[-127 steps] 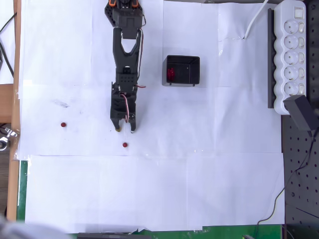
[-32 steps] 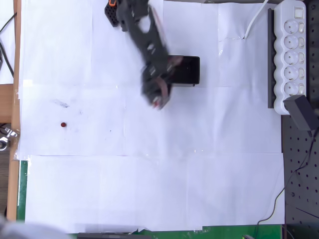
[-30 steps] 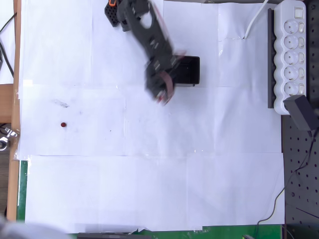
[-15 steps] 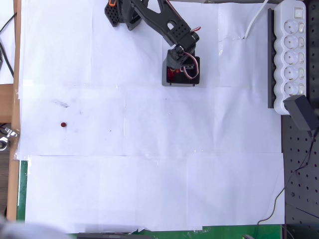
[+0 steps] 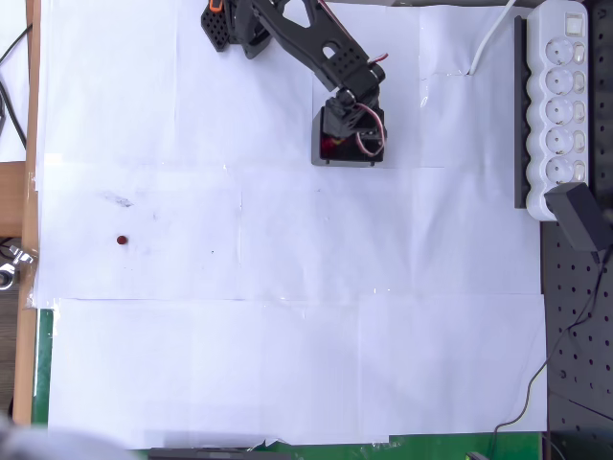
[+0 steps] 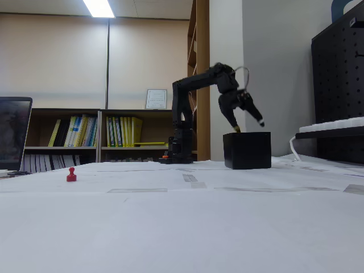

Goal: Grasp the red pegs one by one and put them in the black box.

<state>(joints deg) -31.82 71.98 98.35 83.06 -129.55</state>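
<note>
Fingers spread open above the black box, nothing held between them.

Far to the left of the fingers, one red peg is seen standing alone on the paper-covered worktop. In the fixed view the fingers are seen parted, one tip just over the rim of the black box, the other raised to the right. In the overhead view, red pegs are glimpsed inside the box, under the fingers.
</note>
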